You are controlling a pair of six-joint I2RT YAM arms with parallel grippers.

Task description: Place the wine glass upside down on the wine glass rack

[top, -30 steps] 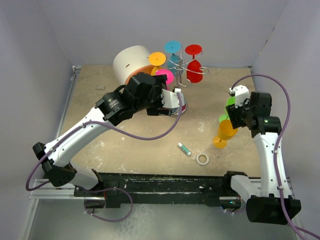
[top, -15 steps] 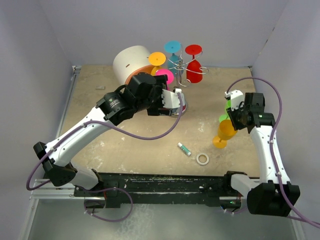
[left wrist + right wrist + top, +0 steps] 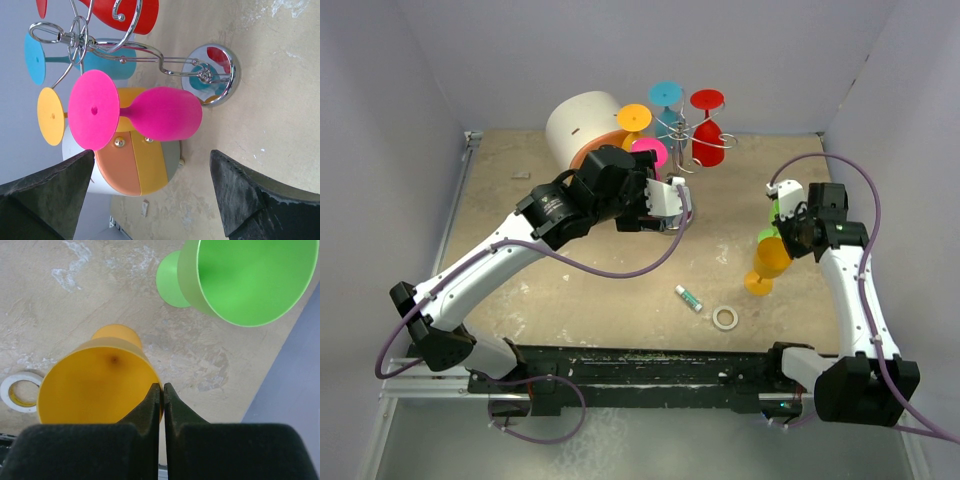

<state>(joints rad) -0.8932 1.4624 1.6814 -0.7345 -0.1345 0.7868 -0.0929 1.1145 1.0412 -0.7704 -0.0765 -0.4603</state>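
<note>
On the beige tabletop (image 3: 570, 290), well apart from the wine glass rack (image 3: 685, 140), your right claw (image 3: 159, 390) pinches the upright orange wine glass (image 3: 95, 385) by its rim, your left claw (image 3: 152, 160) gapes beside the rack, and the next move likely calls for lifting and inverting.

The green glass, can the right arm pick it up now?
Probably not yet. The right gripper is shut on the rim of the orange glass, so it is busy. The green glass stands close beside it, with nothing over it.
</note>
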